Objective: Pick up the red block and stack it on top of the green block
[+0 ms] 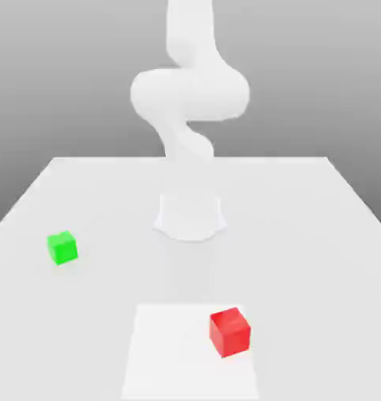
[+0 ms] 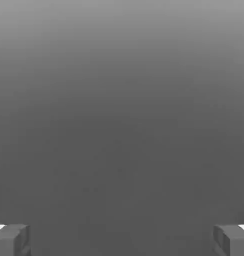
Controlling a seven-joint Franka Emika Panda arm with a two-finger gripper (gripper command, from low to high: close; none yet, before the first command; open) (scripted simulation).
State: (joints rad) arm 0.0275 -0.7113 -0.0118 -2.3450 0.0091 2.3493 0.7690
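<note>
Red block (image 1: 229, 333): sits on the white patch (image 1: 166, 352) toward the exterior view's right, just inside the patch's edge, its corner turned to the camera
Green block (image 1: 62, 248): rests on the pale table (image 1: 303, 235) at the exterior view's left, well apart from the red block and farther from the camera
Gripper (image 2: 122, 241): jaws stand wide apart in the hand view, one finger at either side
White arm (image 1: 190, 94): rises above its base (image 1: 190, 218), behind both blocks in the exterior view
</note>
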